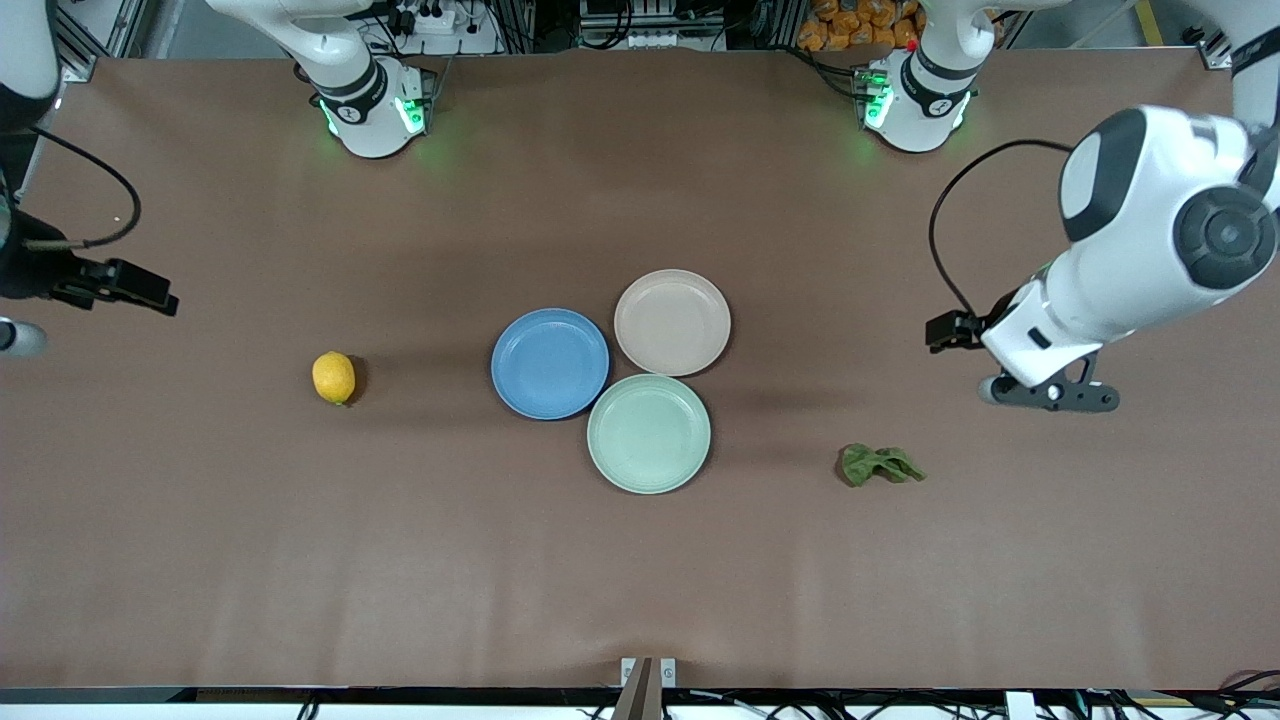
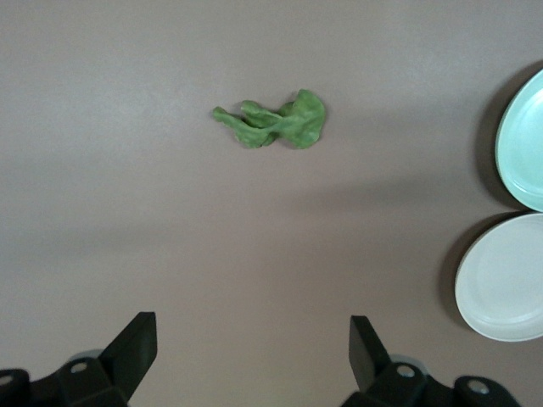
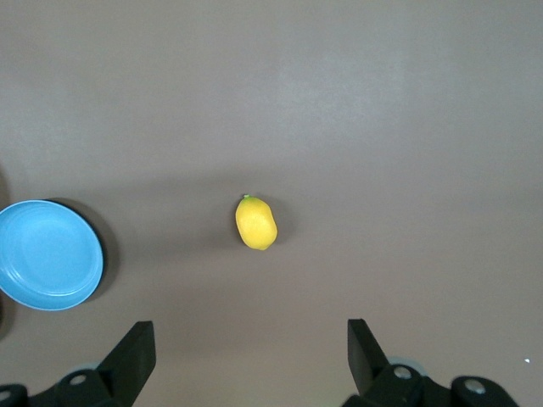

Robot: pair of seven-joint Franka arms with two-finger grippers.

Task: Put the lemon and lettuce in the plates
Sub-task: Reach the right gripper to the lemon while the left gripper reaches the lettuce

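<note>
1. Left gripper (image 2: 253, 360): fingers spread wide, empty, up over bare table at the left arm's end. Lettuce (image 1: 878, 465) lies on the table near it, well apart from the plates; drop straight onto the crumpled bulk.
2. Right gripper (image 3: 250, 360): also wide open, empty. Lemon (image 1: 334, 377) sits toward its end; straddle the short axis.
3. Blue plate (image 1: 550, 363) and beige plate (image 1: 672, 322) are empty.

Even overhead light, sharp focus; soft shadows beside lemon (image 1: 333, 377) and plates (image 1: 550, 363) on matte table (image 1: 200, 520).
</note>
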